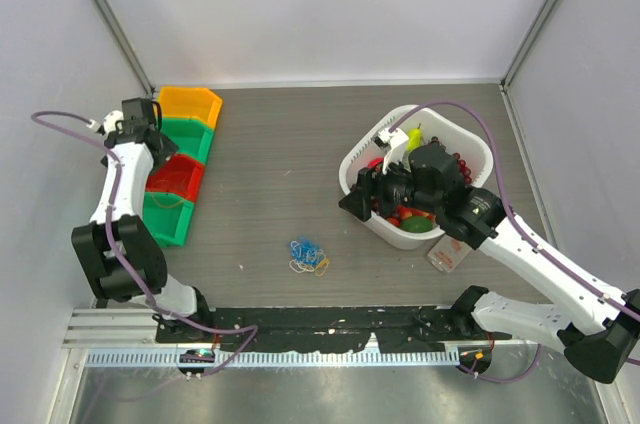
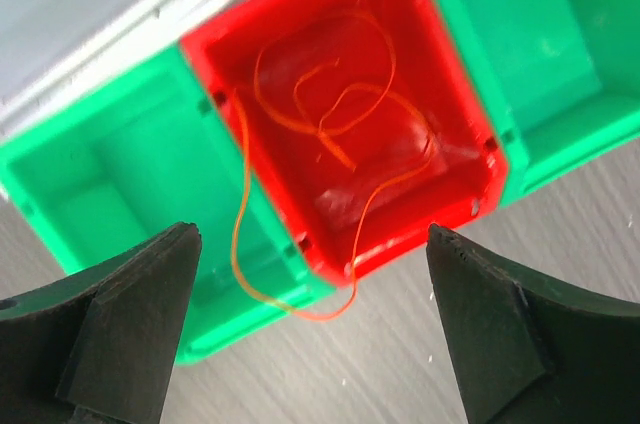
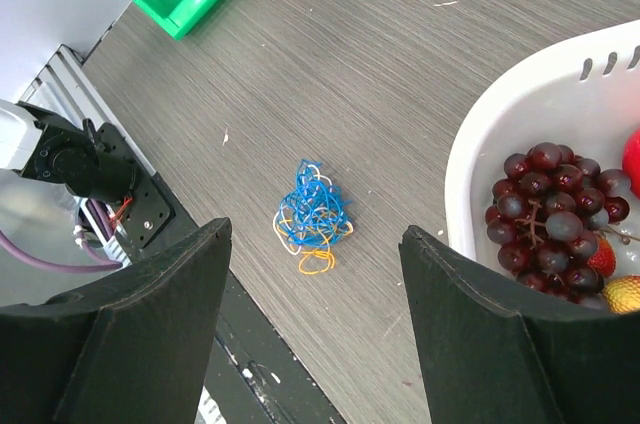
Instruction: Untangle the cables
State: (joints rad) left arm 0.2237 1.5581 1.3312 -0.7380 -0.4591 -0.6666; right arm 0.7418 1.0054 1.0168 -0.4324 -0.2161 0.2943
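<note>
The left fingers (image 2: 130,314) are spread wide and empty over the red bin (image 2: 455,84), where one orange cable (image 2: 330,129) is coiled, its tail draped over the wall nearest them. One roundish clump of cables (image 3: 313,214) is seen on the surface (image 3: 400,74), below and between the right fingers (image 3: 500,334), also open and empty, judged nearer to it.

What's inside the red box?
A thin orange cable lies curled on the floor of the red box, with one long loop spilling out over its rim. Nothing else shows inside, and nothing covers the bottom.
</note>
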